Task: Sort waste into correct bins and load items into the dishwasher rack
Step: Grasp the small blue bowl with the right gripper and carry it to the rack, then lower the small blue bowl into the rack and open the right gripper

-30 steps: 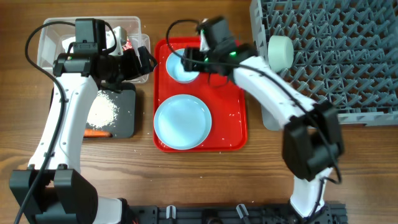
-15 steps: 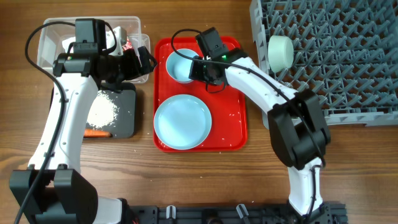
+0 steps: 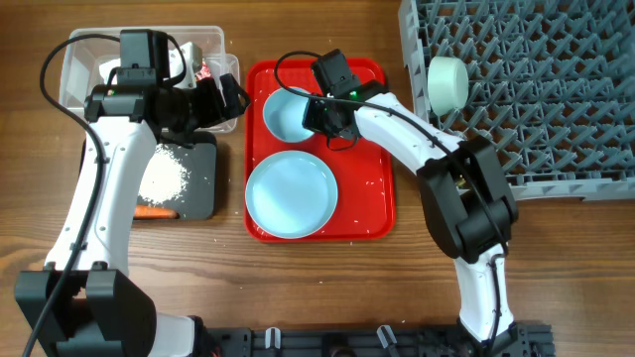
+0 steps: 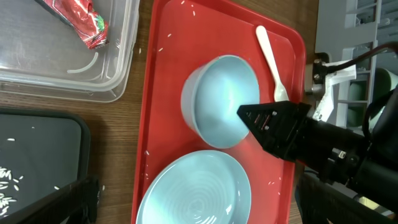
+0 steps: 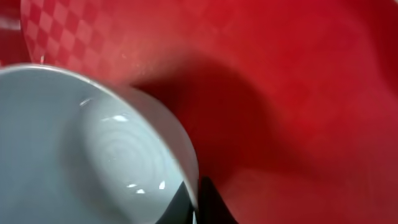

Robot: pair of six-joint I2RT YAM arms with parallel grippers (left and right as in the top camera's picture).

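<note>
R gripper (image 3: 330, 119) is clamped tight on the near-right rim of the small pale blue round bowl (image 3: 286, 109). Wrist view shows 1 finger (image 5: 214, 210) outside the wall w/ the rim pinched against the other. Bowl is over the far half of the flat red plastic serving tray (image 3: 375, 203), left of centre; can't tell if it's resting on the tray or just off it. Large pale blue round plate (image 3: 291, 194) lies flat in the tray's near half, toward the near-left corner, just beside the bowl. White plastic spoon (image 4: 269, 59) lies by the tray's far-right corner, just right of the bowl, its wide end reaching toward the R gripper. A few loose white rice grains (image 3: 164, 178) dot the tray, but most are heaped on the shallow black rectangular tray (image 3: 201, 193) at the wooden table's (image 3: 575, 278) left edge, w/ the orange carrot (image 3: 154, 211) at that tray's near edge. L gripper (image 3: 228, 99) has its jaws spread fully apart, holding nothing, above the near-right corner of the clear plastic rectangular tub (image 3: 74, 59), which sits just beyond the black tray. Small red wrapper (image 4: 84, 22) lies inside the tub. Large grey plastic pegged rack (image 3: 536, 89) fills the table's far-right corner; a 2nd small pale bowl (image 3: 446, 82) sits tipped on its side at the rack's left edge.
</note>
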